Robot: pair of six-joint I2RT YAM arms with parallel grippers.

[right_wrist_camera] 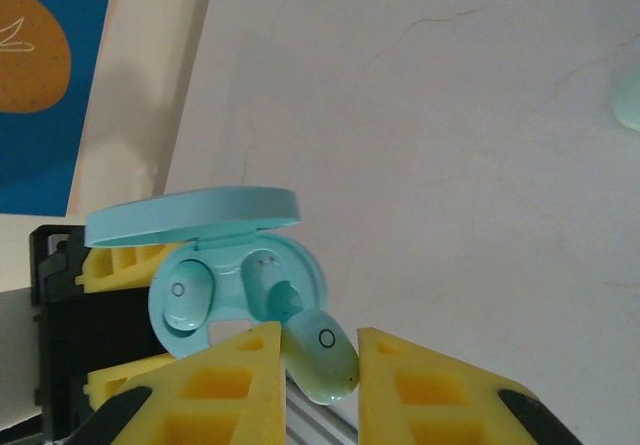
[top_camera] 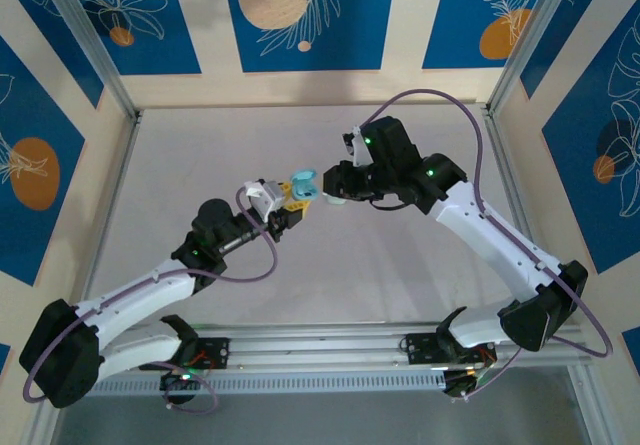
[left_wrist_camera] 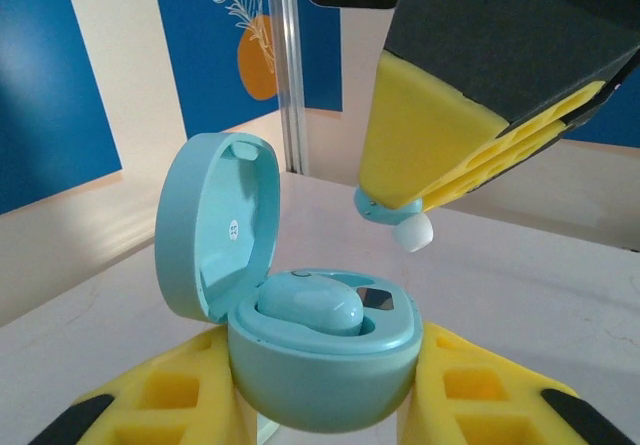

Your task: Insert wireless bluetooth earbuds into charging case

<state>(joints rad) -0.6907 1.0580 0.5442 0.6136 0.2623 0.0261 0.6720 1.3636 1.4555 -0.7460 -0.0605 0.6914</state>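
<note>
- Left jaws: clamped on the pale blue charging case, gripping its lower shell from both sides.
- Right jaws: pinching a pale blue earbud, white tip pointing down.
- That earbud hangs just above the case's empty socket, apart from it.
- A second earbud sits seated in the other socket.
- The lid stands open, upright.
- Both arms meet over the middle of the table.
</note>
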